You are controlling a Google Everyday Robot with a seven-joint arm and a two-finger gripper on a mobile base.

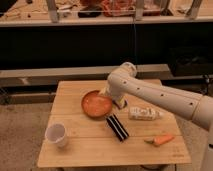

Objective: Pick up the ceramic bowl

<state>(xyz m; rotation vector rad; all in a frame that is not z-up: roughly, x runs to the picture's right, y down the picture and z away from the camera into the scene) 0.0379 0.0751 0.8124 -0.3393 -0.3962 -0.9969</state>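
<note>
From the left, a white cup (pixel 55 134) stands near the front corner of the bench (pixel 75 156), and the ceramic bowl (pixel 95 105) rests flat near the middle, not yet lifted. The pincer (pixel 114 99) hangs at the bowl's right rim, and it is open. Grasp and lift appear still to be done, clear of the black bar (pixel 118 127), bottle (pixel 144 113) and carrot (pixel 162 139) further right.

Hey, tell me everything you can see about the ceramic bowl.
The bowl is round, shallow, orange-brown, glossy and speckled inside, apparently empty. It sits upright on the wooden table, near its middle. The gripper is at its far right rim; whether they touch is unclear. A black bar lies close by its near right edge.
</note>
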